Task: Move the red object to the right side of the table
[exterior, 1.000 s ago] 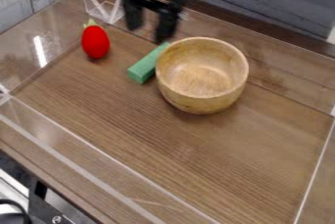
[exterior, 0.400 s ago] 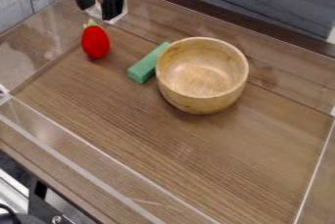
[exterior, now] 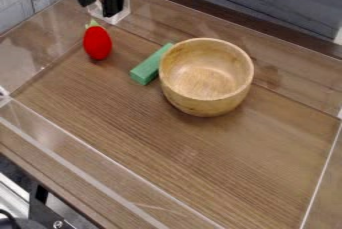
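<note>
The hand (exterior: 103, 13) hung at the far left corner of the surface (exterior: 201, 158), pointing straight down, its dark body cut off by the top edge of the view. Its two fingers (exterior: 115, 9) stood wide apart and held nothing. The tips hovered just behind the red object (exterior: 96, 42), close above its green top, though whether they touched it could not be told. The red object sat upright on the left side of the surface, near the clear wall (exterior: 27, 23). A flat green block (exterior: 151, 64) lay to its right, touching a wooden bowl (exterior: 207, 75). No writing or label could be read anywhere.
</note>
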`<state>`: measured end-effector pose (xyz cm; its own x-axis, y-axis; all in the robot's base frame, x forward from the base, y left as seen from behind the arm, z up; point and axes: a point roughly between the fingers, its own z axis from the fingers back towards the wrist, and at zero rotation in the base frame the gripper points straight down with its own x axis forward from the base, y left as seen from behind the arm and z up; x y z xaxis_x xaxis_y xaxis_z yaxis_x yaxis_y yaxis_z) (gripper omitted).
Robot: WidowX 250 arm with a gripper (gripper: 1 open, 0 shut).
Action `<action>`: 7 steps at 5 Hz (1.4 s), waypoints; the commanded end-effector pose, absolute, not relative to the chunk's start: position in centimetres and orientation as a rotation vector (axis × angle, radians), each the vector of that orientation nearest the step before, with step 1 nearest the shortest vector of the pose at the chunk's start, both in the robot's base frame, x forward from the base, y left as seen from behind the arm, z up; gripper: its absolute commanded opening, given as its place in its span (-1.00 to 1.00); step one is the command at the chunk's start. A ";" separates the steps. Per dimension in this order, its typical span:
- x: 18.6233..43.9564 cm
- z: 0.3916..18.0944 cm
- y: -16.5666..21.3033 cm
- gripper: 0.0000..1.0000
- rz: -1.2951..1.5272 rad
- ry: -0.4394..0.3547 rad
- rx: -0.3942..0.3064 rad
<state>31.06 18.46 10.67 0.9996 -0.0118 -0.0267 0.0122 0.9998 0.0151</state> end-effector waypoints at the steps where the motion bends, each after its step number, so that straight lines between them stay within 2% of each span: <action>1: 30.6 11.0 19.2 1.00 -0.045 0.004 0.036; 3: 33.7 10.6 20.3 1.00 0.033 -0.011 0.034; 5: 33.9 10.2 20.3 1.00 -0.070 -0.007 0.038; 7: 33.7 9.5 17.6 1.00 -0.153 -0.008 0.038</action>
